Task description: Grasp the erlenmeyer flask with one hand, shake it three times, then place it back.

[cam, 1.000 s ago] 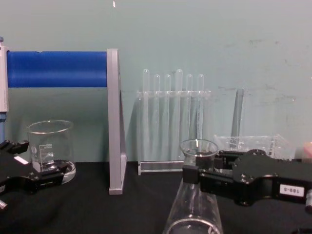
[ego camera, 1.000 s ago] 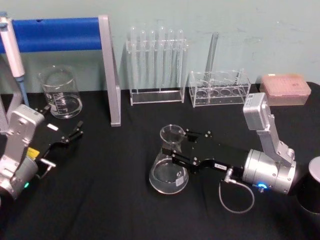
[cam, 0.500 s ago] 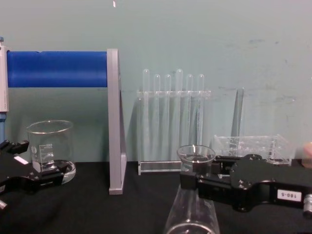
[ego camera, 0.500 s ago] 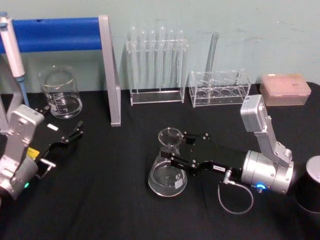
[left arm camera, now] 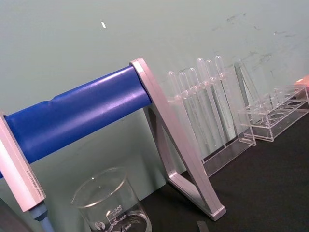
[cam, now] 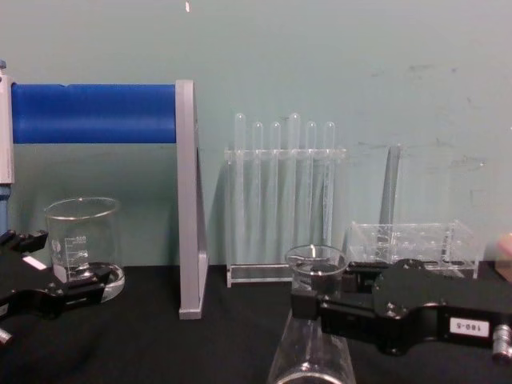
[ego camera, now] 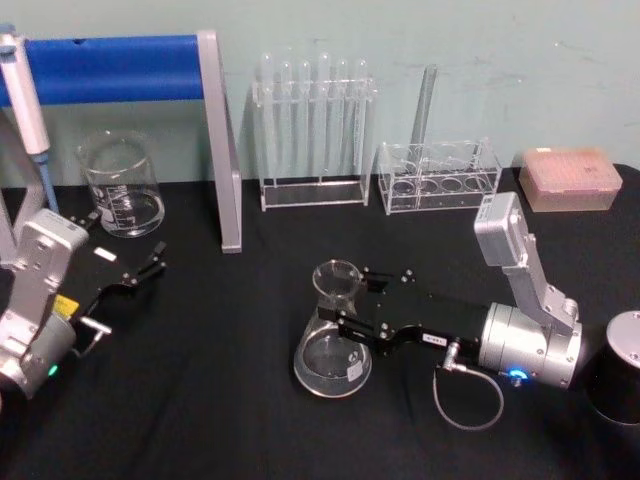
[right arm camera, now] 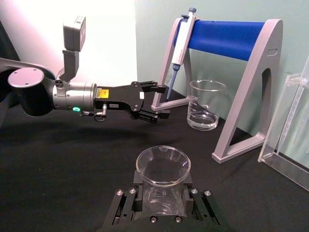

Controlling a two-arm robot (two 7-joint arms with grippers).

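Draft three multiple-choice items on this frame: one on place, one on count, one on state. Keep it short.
1. Where does the beaker stand?
A. on the robot's far right
B. in a gripper
C. under the blue bar, on the robot's left

2. How many test tubes stand in the tall rack?
A. three
B. six
C. ten

3. What is the right gripper doing?
A. shut on the neck of the erlenmeyer flask
B. open, away from all glassware
C. shut on a pipette

Key: 1 C, the head view shows it below the bar, near the open, parked left gripper. 2 B, six rounded tops show in the chest view. 3 A, its jaws clamp the neck in the right wrist view.
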